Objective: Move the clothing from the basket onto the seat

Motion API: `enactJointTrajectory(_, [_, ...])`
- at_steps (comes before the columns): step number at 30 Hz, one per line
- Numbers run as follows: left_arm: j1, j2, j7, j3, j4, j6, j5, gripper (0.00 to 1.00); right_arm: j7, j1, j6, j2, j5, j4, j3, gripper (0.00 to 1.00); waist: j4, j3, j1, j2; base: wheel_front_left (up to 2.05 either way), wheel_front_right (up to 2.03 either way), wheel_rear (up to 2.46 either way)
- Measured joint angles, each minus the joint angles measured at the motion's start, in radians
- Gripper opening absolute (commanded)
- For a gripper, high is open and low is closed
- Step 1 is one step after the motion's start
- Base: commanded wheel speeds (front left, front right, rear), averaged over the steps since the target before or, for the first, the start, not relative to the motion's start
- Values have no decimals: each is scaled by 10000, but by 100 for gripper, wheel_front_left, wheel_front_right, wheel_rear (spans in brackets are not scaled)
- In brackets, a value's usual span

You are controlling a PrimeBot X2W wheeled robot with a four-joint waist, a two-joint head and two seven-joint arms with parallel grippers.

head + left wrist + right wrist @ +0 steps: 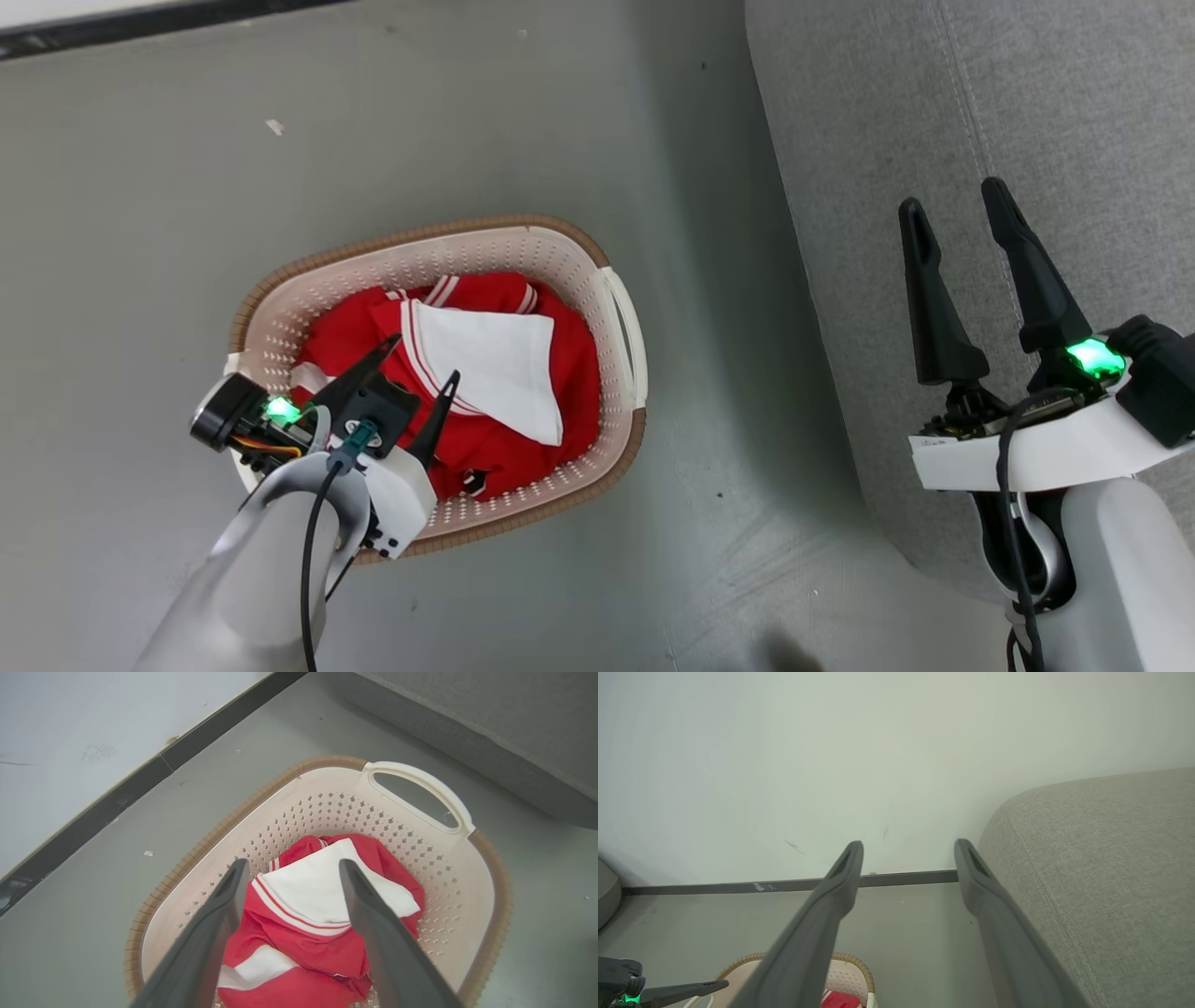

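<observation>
The clothing point(485, 373) is all in the basket point(618, 308): a red heap with a white panel folded on top (thin red stripes run along the panel's edge). The basket sits on the grey floor point(467, 121), left of the seat point(1027, 112) and apart from it. The left gripper point(427, 357) is over the near-left part of the basket with its fingers spread wide. In the left wrist view the white panel lies between them, but I can't tell if the tips touch the fabric. The right gripper point(952, 196) hangs over the seat's left edge, fingers also apart and gripping nothing.
</observation>
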Motion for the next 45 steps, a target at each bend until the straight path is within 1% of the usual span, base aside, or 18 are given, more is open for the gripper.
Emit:
enactJointTrajectory(19, [-1420,347,-10,13,1246,284,397,100,0,-930,0,0,433,-71,276,100,-808,1650,0,0,0,0,0])
enactJointTrajectory(25, [-1769,453,-13,98,1540,410,401,100,-2,-1105,0,0,619,-100,316,100,-1029,2109,-1,0,0,0,0])
enactJointTrajectory(30, [-2006,591,-19,359,1887,550,372,100,-2,-1434,0,0,746,-138,382,100,-1231,2528,0,0,0,0,0])
enactJointTrajectory(38, [-2358,961,-21,855,2197,1083,240,100,-2,-1818,0,0,905,-148,416,100,-1436,2999,-1,0,0,0,0])
enactJointTrajectory(45, [-2516,1055,-23,924,2418,1281,196,100,-2,-2092,0,2,1051,-144,502,100,-1557,3299,0,0,0,0,0])
